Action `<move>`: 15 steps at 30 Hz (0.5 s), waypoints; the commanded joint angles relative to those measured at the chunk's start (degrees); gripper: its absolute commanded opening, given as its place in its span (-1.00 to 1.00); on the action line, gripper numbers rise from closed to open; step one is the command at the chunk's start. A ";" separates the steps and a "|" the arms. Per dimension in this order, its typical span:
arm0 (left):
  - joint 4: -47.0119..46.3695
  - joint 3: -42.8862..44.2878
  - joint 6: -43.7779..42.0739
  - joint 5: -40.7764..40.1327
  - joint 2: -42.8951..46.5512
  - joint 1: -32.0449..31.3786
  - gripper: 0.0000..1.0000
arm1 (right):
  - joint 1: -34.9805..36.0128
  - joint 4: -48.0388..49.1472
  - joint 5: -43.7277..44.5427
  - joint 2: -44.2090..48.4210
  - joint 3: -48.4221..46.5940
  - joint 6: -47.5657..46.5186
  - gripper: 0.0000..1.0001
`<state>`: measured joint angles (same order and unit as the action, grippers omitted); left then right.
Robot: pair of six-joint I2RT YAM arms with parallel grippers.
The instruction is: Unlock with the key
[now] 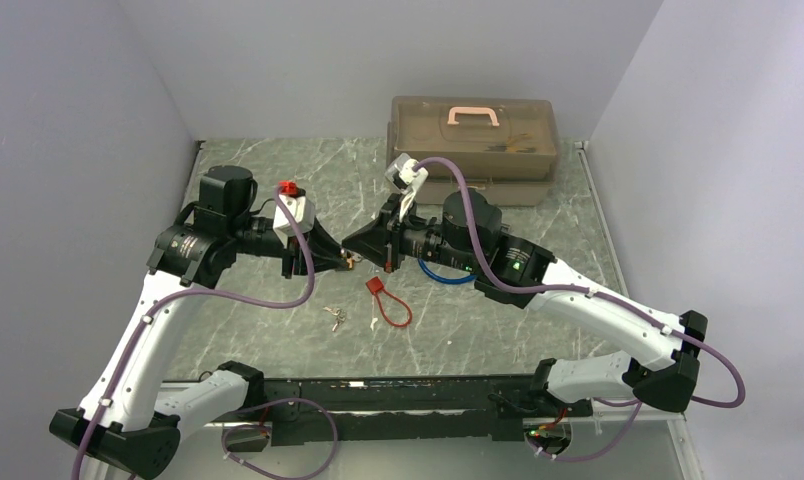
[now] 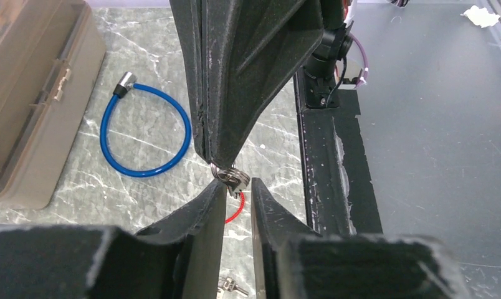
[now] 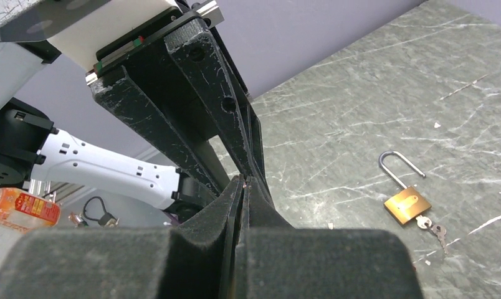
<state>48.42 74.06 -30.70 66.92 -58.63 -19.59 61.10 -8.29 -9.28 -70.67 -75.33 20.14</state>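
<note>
You are passing the key ring (image 2: 226, 175) between arms in mid-air above the marble table (image 1: 358, 180). Your right gripper (image 2: 218, 163) is pinching the ring tight at its very tips. Your left gripper (image 2: 238, 185) is sitting with its fingers slightly apart, the ring hanging right at their mouth. You should be aiming to get a key's blade, not the wire loop, between the left pads, though I cannot tell which way the blade is pointing. Close the left fully before you let the right go. The red cable lock (image 1: 390, 302) is lying on the table just below, and the blue cable lock (image 2: 145, 131) is lying farther off. A brass padlock (image 3: 407, 206) is lying open-shackled, its own keys (image 3: 432, 229) lying at its base.
</note>
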 commanded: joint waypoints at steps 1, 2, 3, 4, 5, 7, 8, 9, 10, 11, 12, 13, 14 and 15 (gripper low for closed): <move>-2.57 0.38 1.79 0.46 1.06 -0.20 -0.59 | -0.06 4.14 1.17 1.29 0.40 0.77 -1.00; -2.86 0.46 2.07 0.42 1.06 -0.18 -0.65 | -0.06 4.06 1.29 1.31 0.58 0.73 -1.00; -2.95 0.65 2.42 0.30 1.06 -0.16 -0.77 | -0.02 3.89 1.47 1.34 0.76 0.71 -1.00; -2.90 0.87 2.63 0.05 1.00 -0.18 -0.91 | -0.02 3.74 1.68 1.47 1.07 0.63 -1.00; -2.72 1.16 2.83 -0.47 0.98 -0.18 -1.00 | -0.02 3.60 1.94 1.69 1.35 0.47 -1.00; -1.38 1.92 2.26 -1.36 0.89 -0.15 -1.00 | -0.02 2.87 3.21 2.42 1.93 -0.09 -1.00; -0.82 2.27 2.17 -1.72 0.82 -0.18 -1.00 | -0.02 2.34 3.94 2.94 2.20 -0.51 -1.00; 0.27 2.79 1.95 -1.99 0.80 -0.18 -1.00 | -0.02 1.75 4.64 3.34 2.52 -0.87 -1.00; 1.01 3.22 1.86 -2.18 0.68 -0.18 -1.00 | -0.02 1.10 5.23 3.81 2.83 -1.25 -1.00; 1.72 3.63 1.82 -2.21 0.59 -0.14 -1.00 | -0.02 0.72 5.65 4.29 3.08 -1.47 -1.00; 2.48 4.09 1.78 -2.23 0.42 -0.11 -1.00 | -0.09 0.30 5.87 4.72 3.41 -1.50 -1.00; 3.18 4.60 1.62 -2.19 0.18 -0.17 -1.00 | -0.13 0.09 5.93 4.98 3.63 -1.51 -1.00; 3.77 5.18 1.64 -2.22 -0.01 -0.18 -1.00 | -0.12 -0.09 5.83 5.15 3.83 -1.43 -1.00; 4.40 5.74 1.63 -2.37 -0.26 -0.25 -1.00 | -0.11 -0.31 5.56 5.19 3.94 -1.49 -1.00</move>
<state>50.17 76.07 -29.06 64.16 -58.78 -19.73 61.17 -7.79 -5.74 -67.99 -71.77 19.68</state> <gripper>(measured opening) 0.012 0.007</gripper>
